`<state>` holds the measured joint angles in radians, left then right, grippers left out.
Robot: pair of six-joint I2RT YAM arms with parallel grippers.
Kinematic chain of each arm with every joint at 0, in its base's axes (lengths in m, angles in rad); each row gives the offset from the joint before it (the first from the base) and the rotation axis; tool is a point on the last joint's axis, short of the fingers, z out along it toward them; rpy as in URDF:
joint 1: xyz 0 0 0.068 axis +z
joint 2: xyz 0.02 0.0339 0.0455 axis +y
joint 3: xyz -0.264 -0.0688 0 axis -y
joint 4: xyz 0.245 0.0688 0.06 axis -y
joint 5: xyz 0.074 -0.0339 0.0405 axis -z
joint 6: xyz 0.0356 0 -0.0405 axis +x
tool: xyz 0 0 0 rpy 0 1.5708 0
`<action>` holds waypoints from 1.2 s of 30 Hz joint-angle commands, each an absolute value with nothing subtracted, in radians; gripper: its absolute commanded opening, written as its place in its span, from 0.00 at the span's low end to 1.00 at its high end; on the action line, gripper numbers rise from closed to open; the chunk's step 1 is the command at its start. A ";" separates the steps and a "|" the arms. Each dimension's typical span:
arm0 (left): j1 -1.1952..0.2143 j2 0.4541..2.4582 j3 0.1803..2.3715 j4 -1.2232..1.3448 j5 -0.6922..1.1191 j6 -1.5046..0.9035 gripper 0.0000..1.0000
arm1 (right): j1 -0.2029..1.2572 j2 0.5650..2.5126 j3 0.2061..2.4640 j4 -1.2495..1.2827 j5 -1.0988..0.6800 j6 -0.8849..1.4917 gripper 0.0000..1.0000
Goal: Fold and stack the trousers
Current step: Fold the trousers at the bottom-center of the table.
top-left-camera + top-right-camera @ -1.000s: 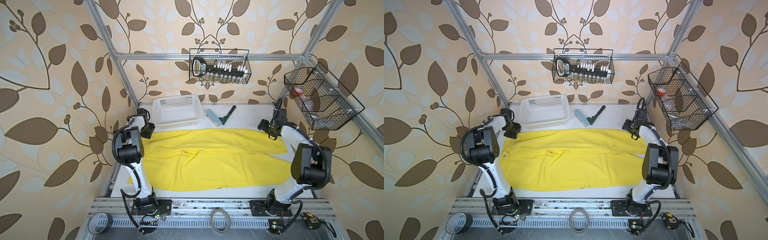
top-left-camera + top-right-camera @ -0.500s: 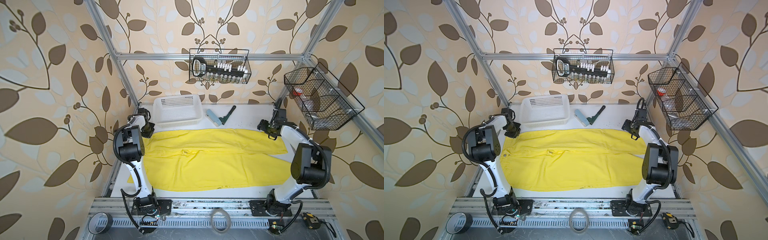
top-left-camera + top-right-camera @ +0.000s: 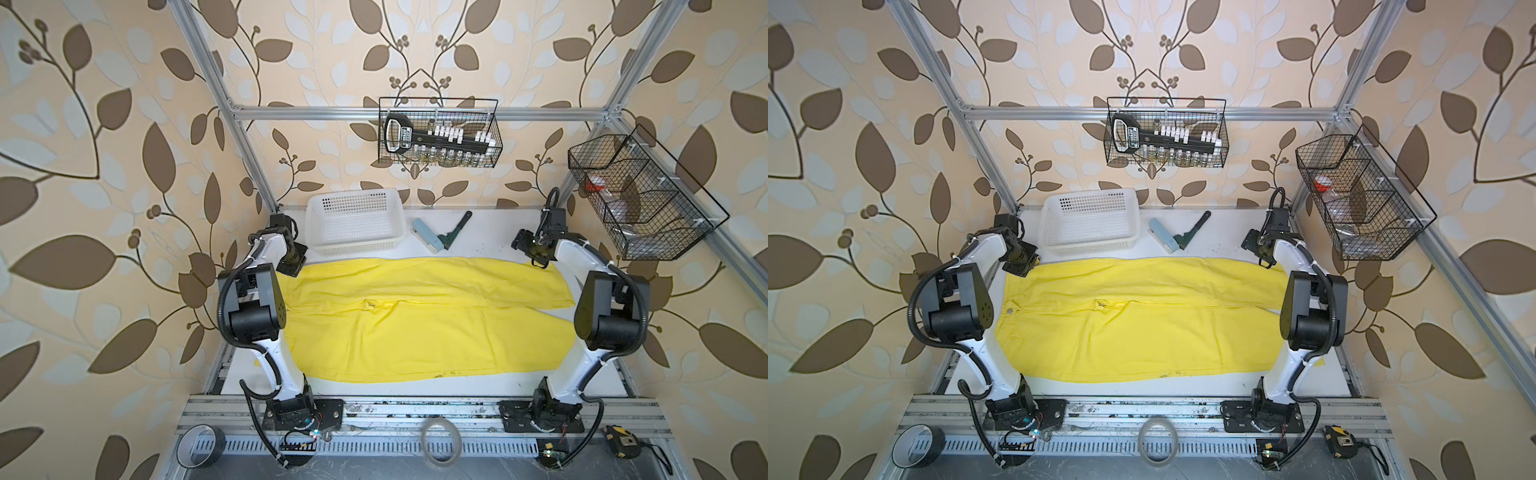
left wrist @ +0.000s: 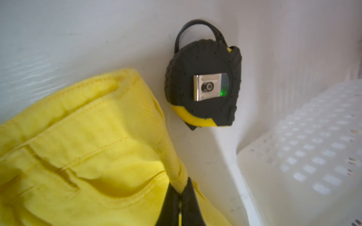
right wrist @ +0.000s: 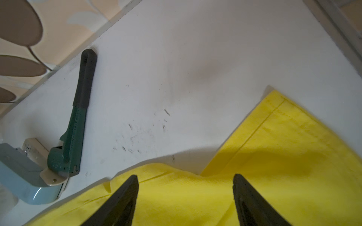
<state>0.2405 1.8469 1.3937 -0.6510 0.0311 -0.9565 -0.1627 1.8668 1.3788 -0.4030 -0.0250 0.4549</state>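
I count one pair of bright yellow cotton trousers (image 3: 419,320), one white perforated plastic basket (image 3: 353,222), one green pipe wrench with a black handle (image 3: 455,230), one pale blue handheld tool (image 3: 426,235), two black wire baskets (image 3: 438,139) (image 3: 636,195), two tape rolls (image 3: 201,446) (image 3: 440,440), and two black-and-yellow tape measures (image 4: 203,86) (image 3: 621,440).

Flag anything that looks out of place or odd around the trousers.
A black and yellow tape measure lies on the table by the trousers' waistband corner, which the left tool pinches. A green pipe wrench lies against a pale blue stapler behind the cloth. The table is scuffed.
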 commanded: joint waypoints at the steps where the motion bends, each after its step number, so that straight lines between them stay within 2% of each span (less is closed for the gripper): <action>1: 0.232 1.730 1.339 -0.659 0.039 -0.925 0.00 | -0.137 1.951 1.454 -0.464 0.035 0.552 0.76; 7: 0.232 1.606 1.239 -0.652 0.061 -0.910 0.00 | -0.101 2.035 1.501 -0.537 0.178 0.661 0.73; 21: 0.234 1.474 1.186 -0.696 0.038 -0.840 0.00 | -0.062 2.172 1.585 -0.638 0.287 0.683 0.61; 27: 0.233 1.447 1.169 -0.695 0.036 -0.821 0.00 | -0.056 2.200 1.578 -0.623 0.272 0.672 0.36; 34: 0.233 1.460 1.200 -0.699 0.046 -0.807 0.00 | -0.057 2.137 1.627 -0.598 0.250 0.656 0.04; 36: 0.234 1.466 1.219 -0.704 0.048 -0.802 0.00 | -0.065 2.103 1.648 -0.598 0.241 0.650 0.01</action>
<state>0.2409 1.4914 1.1744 -0.6861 0.0605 -0.8303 -0.0601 2.1506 1.5974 -0.5907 0.2619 0.6540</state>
